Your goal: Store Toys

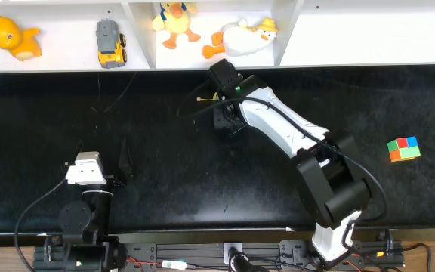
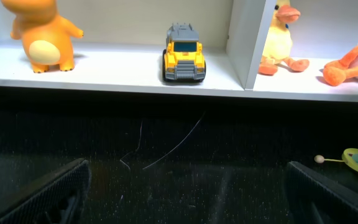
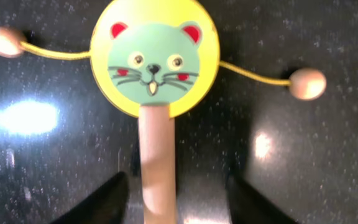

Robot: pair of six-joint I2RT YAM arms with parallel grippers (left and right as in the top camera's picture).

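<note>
Where jaws gape, rattle point(image 3: 156, 93) handle points (head away)

No writing, number or sign is legible anywhere in the scene. The only marking is a painted cat face, without lettering, on the round yellow-and-green wooden rattle drum point(image 3: 154, 59) lying on the black table point(image 3: 328, 162).
</note>
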